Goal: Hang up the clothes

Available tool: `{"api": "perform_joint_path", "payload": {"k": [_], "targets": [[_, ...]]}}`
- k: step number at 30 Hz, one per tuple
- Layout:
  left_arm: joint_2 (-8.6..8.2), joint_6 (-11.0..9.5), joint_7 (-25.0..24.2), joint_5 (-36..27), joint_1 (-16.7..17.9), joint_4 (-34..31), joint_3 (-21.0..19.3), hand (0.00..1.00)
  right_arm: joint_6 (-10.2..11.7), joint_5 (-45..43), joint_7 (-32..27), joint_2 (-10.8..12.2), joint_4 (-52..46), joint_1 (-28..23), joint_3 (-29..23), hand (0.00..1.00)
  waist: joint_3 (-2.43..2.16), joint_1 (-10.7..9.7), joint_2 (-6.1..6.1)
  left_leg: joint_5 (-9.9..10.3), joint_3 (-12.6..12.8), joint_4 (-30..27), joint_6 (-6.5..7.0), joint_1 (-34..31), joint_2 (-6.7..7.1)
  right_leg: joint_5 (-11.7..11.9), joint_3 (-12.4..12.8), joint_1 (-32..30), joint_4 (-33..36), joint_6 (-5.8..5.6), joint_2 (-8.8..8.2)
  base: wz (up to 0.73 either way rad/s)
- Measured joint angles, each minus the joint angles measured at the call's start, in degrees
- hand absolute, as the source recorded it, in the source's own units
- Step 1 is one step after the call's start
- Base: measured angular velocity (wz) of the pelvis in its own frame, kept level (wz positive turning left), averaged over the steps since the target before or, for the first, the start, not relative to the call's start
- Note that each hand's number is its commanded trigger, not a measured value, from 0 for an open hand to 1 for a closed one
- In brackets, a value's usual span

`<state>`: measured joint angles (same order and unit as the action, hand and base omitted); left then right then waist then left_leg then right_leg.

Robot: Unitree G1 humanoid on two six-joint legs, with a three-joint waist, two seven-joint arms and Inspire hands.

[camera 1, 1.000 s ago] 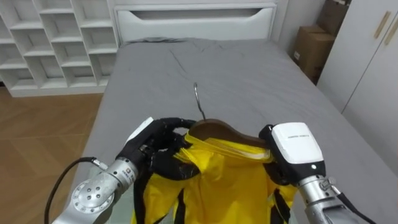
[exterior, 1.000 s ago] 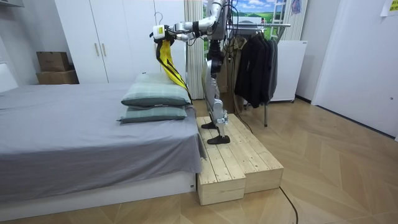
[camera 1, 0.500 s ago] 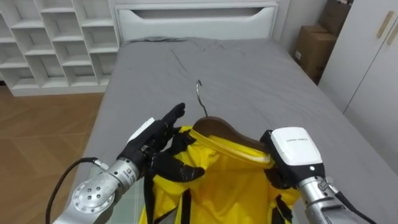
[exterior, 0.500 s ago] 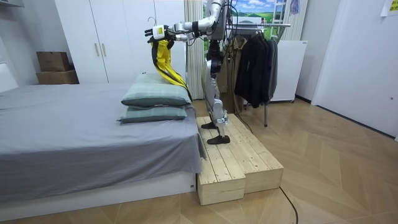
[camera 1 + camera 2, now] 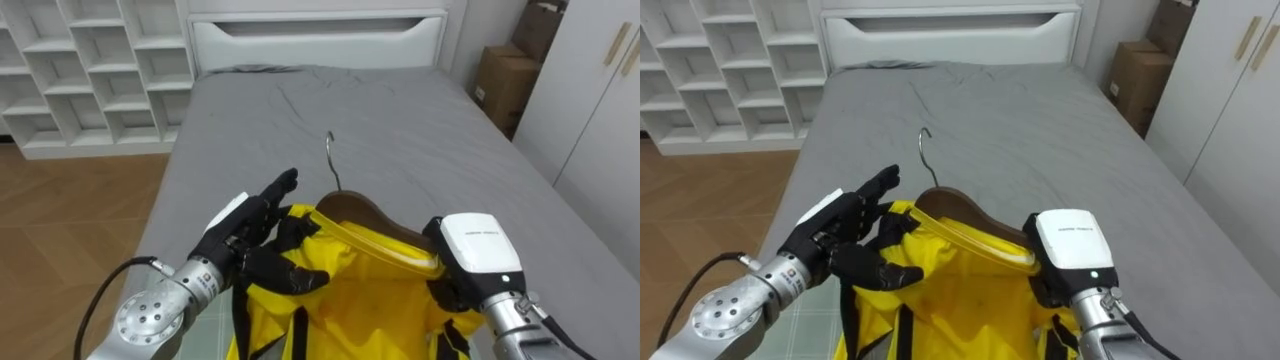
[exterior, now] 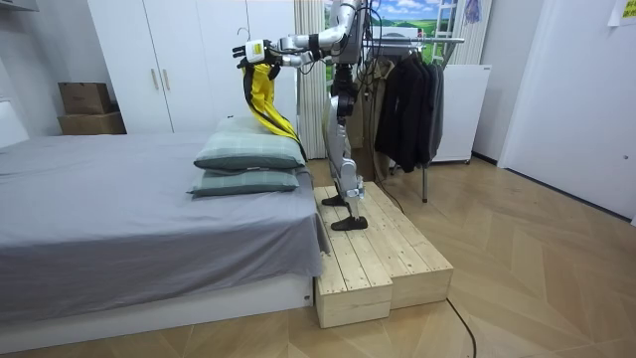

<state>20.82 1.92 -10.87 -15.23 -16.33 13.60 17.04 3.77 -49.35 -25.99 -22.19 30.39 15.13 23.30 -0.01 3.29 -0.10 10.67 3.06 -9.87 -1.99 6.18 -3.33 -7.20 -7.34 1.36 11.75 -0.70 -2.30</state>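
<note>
- Step, judged: seating yellow garment (image 5: 365,300) on wooden hanger (image 5: 355,212) — both sit between the hands.
- left hand (image 5: 250,225): spread wide, fingers raised off the cloth.
- right hand (image 5: 475,250): at the hanger's other end; grip not readable.
- Next calls for a firm hold, then a turn to the clothes rack (image 6: 442,40).

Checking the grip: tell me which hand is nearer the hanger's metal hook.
Left. The left hand lies just left of the hook; the right hand sits lower, farther off to its right.
</note>
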Motion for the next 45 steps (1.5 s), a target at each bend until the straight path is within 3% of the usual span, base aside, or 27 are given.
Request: {"api": "perform_joint_path", "payload": {"k": [10, 14, 23, 28, 32, 40, 45], "targets": [[0.37, -0.3, 1.84, 7.14, 0.91, 1.37, -0.9, 0.0, 0.51, 4.21, 0.67, 0.09, 0.0, -0.13, 0.02, 1.0, 0.02, 0.38, -0.02, -0.01, -0.09, 0.21, 0.02, 1.04, 0.01, -0.03, -0.08, 1.1, -0.11, -0.03, -0.01, 0.01], [0.42, -0.68, 3.73, 9.83, 1.05, 5.85, -1.2, 0.0, 0.43, 5.29, 0.76, -0.12, -0.01, -0.18, 0.0, 1.0, 0.08, 0.3, -0.14, -0.01, -0.04, 0.31, 0.02, 1.46, 0.05, -0.17, 0.0, 1.54, -0.28, -0.13, -0.03, 0.0], [0.57, -1.1, 4.87, 13.72, 1.19, 6.09, -2.99, 0.0, 1.38, 5.93, 0.81, -0.41, -0.33, -0.59, -0.53, 1.0, 0.03, 0.34, -0.18, -0.01, -0.25, 0.36, 0.02, 1.09, 0.05, -0.17, -0.26, 1.58, -1.0, -0.14, -0.03, 0.0], [0.6, -2.18, 5.98, 13.47, 1.72, 6.09, -5.77, 0.0, 2.24, 5.88, 0.81, -1.29, -0.38, -0.59, -3.13, 1.0, 0.01, 0.13, -0.21, -0.01, -0.6, 0.52, 0.02, 1.38, 0.04, -0.13, -0.68, 1.8, -0.76, -0.1, -0.08, 0.02], [0.61, -2.43, 6.77, 13.46, 3.26, 6.09, -5.77, 0.0, 2.38, 5.85, 0.81, -2.45, -0.38, -0.59, -4.53, 1.0, 0.01, 0.13, -0.22, -0.01, -0.84, 0.53, 0.02, 1.47, 0.03, -0.13, -1.01, 1.75, -0.17, -0.1, -0.18, 0.05], [0.61, -2.55, 6.91, 13.37, 4.03, 6.1, -5.78, 0.0, 2.55, 4.16, 0.81, -2.57, -0.37, -0.59, -4.62, 1.0, 0.01, 0.15, -0.26, -0.01, -0.98, 0.56, 0.02, 1.52, 0.04, -0.13, -1.18, 1.86, -0.15, -0.1, -0.22, 0.0], [0.6, -4.11, 7.9, 13.35, 5.64, 7.75, -5.78, 0.0, 3.32, 4.11, 0.72, -2.57, -0.36, -0.6, -4.65, 1.0, 0.12, -0.07, -0.58, -0.01, -0.97, 0.5, 0.02, 2.04, 0.09, -0.24, -1.17, 2.43, -0.31, -0.14, -0.22, 0.0]]}}
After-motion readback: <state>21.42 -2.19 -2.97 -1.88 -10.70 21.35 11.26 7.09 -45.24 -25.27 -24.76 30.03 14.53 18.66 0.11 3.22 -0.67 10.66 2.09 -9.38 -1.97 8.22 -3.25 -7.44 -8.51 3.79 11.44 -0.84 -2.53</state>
